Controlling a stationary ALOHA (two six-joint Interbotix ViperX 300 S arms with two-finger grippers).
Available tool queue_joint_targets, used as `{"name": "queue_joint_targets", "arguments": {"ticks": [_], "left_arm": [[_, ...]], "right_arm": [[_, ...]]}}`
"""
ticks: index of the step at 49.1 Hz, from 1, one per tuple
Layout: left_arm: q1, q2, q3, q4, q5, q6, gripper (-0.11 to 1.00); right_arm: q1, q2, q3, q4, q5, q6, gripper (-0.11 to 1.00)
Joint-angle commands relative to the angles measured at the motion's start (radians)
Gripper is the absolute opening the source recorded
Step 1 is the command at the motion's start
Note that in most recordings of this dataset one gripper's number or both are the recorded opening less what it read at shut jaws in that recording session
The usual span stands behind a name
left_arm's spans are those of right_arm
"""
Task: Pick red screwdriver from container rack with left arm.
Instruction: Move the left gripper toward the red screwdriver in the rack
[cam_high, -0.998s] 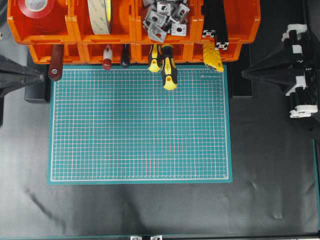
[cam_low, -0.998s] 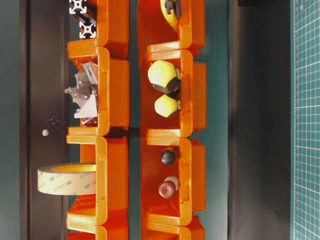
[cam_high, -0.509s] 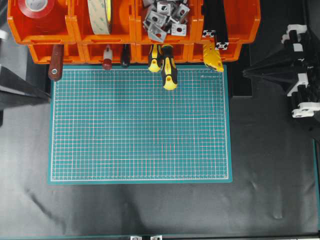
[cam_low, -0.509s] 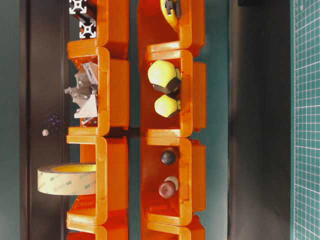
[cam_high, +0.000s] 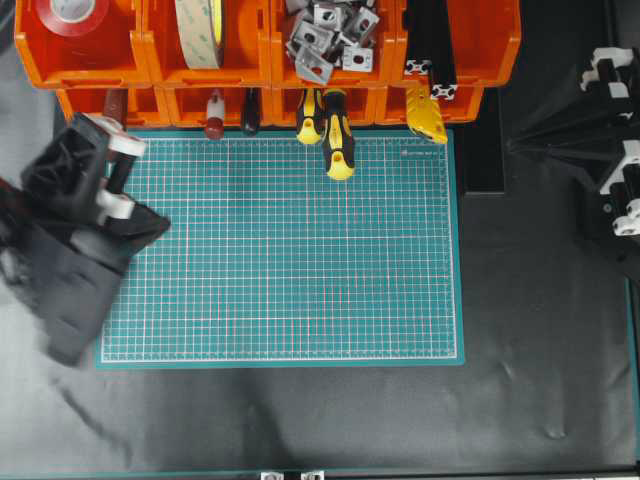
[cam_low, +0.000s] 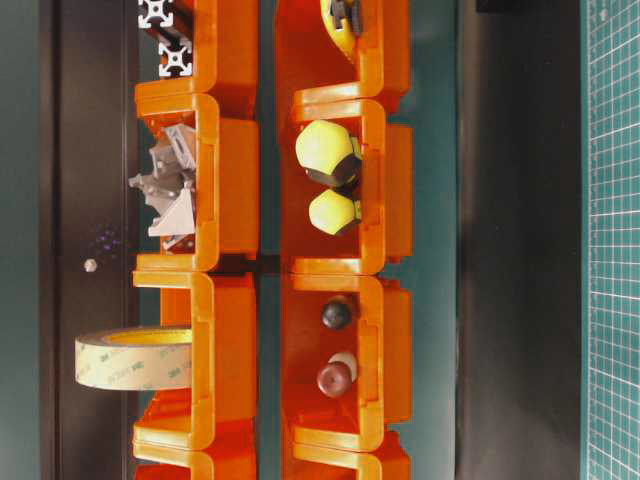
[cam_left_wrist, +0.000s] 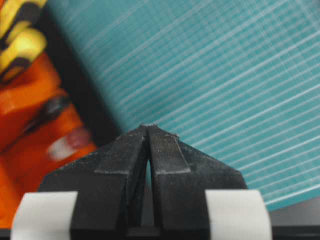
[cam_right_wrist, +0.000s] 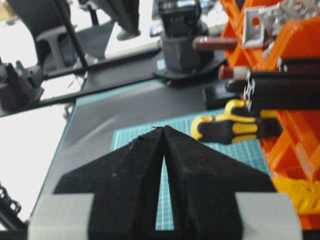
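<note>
The red screwdriver (cam_high: 214, 115) sits in a lower bin of the orange container rack (cam_high: 260, 60) at the back edge of the worktop (cam_high: 300, 420), with its dark red end poking out over the green mat (cam_high: 280, 250). A black tool (cam_high: 250, 112) lies just beside it, and two yellow-and-black screwdrivers (cam_high: 330, 135) lie further along. The left arm's fingers (cam_high: 122, 174) are over the mat's back left corner, near the rack. They are pressed together and hold nothing. The right fingers (cam_right_wrist: 163, 131) are also closed and empty, by the worktop's right edge.
</note>
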Motion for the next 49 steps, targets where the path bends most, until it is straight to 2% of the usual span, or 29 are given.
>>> {"name": "queue_joint_targets", "arguments": {"ticks": [1, 5, 8, 10, 12, 15, 29, 49], "left_arm": [[-0.057, 0.043, -0.071, 0.204, 0.121, -0.121, 0.01], [-0.083, 0.081, -0.075, 0.341, 0.181, -0.302, 0.01], [-0.089, 0.110, -0.063, 0.417, 0.195, -0.446, 0.01], [-0.087, 0.132, -0.054, 0.440, 0.196, -0.528, 0.01], [-0.081, 0.149, -0.046, 0.442, 0.196, -0.592, 0.01], [-0.067, 0.175, -0.031, 0.442, 0.190, -0.649, 0.01], [-0.055, 0.258, -0.003, 0.443, 0.101, -0.657, 0.01], [-0.034, 0.270, 0.021, 0.442, 0.107, -0.647, 0.01]], "right_arm": [[0.009, 0.003, -0.032, 0.003, 0.017, 0.006, 0.00], [0.009, 0.002, -0.032, 0.003, 0.021, 0.006, 0.00], [0.009, 0.002, -0.032, 0.003, 0.021, 0.006, 0.00], [0.011, 0.002, -0.032, 0.003, 0.021, 0.006, 0.00], [0.011, 0.000, -0.032, 0.003, 0.021, 0.006, 0.00], [0.014, -0.003, -0.032, 0.003, 0.025, 0.006, 0.00], [0.031, -0.025, -0.029, 0.003, 0.083, 0.006, 0.00], [0.092, -0.038, -0.011, 0.003, 0.153, 0.002, 0.00]]}}
